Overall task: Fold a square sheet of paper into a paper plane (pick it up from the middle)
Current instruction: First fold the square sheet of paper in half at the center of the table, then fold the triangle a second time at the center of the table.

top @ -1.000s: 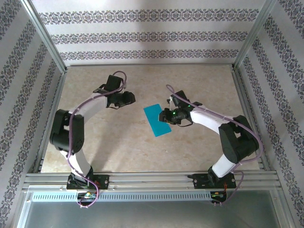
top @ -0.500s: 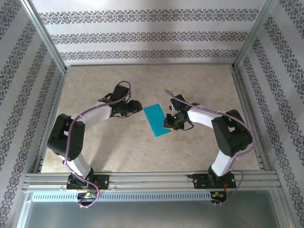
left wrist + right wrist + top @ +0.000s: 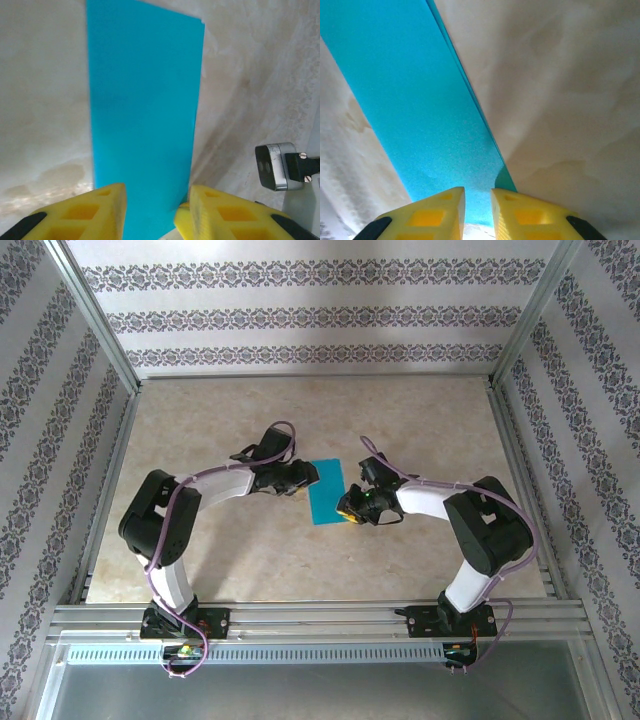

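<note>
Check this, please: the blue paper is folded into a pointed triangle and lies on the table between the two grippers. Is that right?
Not quite. The blue paper is a long rectangle, not a pointed triangle; the left wrist view shows its straight parallel edges. It does lie on the table between the left gripper and the right gripper.

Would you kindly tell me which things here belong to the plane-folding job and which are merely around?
Belong to the job: folded teal paper, left gripper, right gripper.

Merely around: table, aluminium frame, patterned walls.
</note>
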You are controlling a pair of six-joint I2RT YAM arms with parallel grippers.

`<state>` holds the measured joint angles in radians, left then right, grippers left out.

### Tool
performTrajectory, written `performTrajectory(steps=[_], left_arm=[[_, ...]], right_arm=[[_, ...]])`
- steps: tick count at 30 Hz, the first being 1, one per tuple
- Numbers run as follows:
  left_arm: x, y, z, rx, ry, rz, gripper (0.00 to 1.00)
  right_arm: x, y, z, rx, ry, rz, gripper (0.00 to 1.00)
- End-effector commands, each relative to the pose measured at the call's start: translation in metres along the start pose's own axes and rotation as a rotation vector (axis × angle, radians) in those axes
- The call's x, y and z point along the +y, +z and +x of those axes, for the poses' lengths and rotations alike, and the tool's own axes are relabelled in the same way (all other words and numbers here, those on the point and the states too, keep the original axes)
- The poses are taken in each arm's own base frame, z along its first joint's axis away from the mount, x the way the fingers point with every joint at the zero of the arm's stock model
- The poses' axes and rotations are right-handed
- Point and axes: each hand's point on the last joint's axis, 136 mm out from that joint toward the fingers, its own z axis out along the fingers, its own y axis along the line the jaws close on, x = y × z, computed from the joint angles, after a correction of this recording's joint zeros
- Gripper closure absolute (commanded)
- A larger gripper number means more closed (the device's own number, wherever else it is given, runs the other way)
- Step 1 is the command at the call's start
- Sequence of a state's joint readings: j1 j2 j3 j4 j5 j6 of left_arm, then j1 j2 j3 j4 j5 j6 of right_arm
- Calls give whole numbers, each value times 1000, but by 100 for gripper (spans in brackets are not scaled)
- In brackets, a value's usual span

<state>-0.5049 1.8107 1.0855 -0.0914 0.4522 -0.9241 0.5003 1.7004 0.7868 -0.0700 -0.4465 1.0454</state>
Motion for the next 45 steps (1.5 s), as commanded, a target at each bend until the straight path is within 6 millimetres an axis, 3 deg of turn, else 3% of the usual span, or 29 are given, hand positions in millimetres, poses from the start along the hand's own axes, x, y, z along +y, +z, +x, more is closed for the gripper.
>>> performTrajectory(steps=[1, 5, 11, 22, 34, 45], left_arm=[[-14, 13, 6, 20, -24, 53, 65], [-11, 22, 7, 34, -25, 41, 71], [-3, 36, 0, 36, -9, -15, 77], [25, 48, 15, 83, -17, -82, 83], [36, 53, 26, 117, -25, -84, 83], [38, 54, 26, 119, -28, -92, 83]], right_arm=[[13, -1, -3, -22, 121, -85, 75], [27, -29, -13, -74, 52, -152, 72], [-5, -46, -18, -111, -5, -89, 67], [-8, -31, -5, -11, -63, -85, 66], [-5, -17, 7, 51, -90, -65, 69], [-15, -13, 8, 56, -77, -10, 71]])
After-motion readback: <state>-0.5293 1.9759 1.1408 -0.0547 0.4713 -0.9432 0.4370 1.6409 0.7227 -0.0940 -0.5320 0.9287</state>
